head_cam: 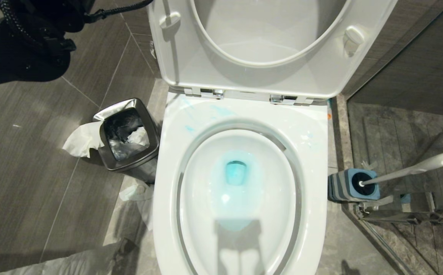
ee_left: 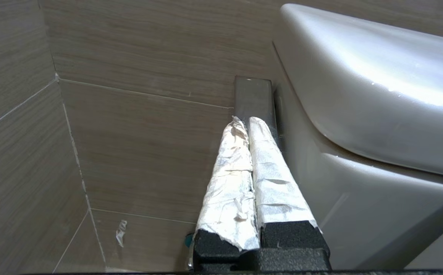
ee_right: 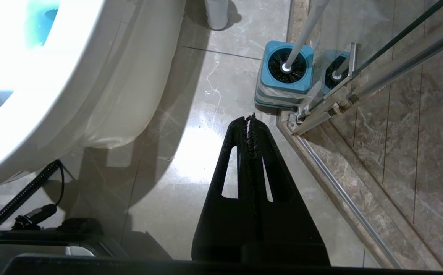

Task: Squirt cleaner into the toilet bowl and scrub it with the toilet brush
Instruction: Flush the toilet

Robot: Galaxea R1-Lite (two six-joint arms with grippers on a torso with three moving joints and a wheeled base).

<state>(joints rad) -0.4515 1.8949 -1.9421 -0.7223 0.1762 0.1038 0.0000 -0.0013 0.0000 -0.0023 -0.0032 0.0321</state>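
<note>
We judge the squirting step done and the scrubbing too. The cleaner (head_cam: 236, 172) sits as a turquoise-tinted pool at the bottom of the toilet bowl (head_cam: 240, 252), with faint blue smears (head_cam: 221, 110) on the porcelain deck just below the hinges and at the rim's upper left. The seat and lid are raised. The lower part of a pale bottle shows at the top of the right wrist view.

The toilet brush (head_cam: 412, 169) stands in its blue-and-grey striped holder (head_cam: 349, 186) on the floor, just beside the bowl on our right and against the glass shower door frame (head_cam: 397, 210); its white handle leans away toward the shower. Nothing is touching it.

Our left gripper (ee_left: 247, 124) has its paper-wrapped fingers (ee_left: 229, 175) pressed together and empty, pointing at the tiled wall beside the cistern; in the head view only the dark bulk of the left arm (head_cam: 23, 42) shows at the upper left. Our right gripper (ee_right: 251, 120) also has its black fingers closed on nothing, hanging over the floor between bowl and holder, near the brush but apart from it.

A steel waste bin (head_cam: 130, 133) with paper spilling out stands left of the bowl.

What remains, as we read it: flush the toilet.
</note>
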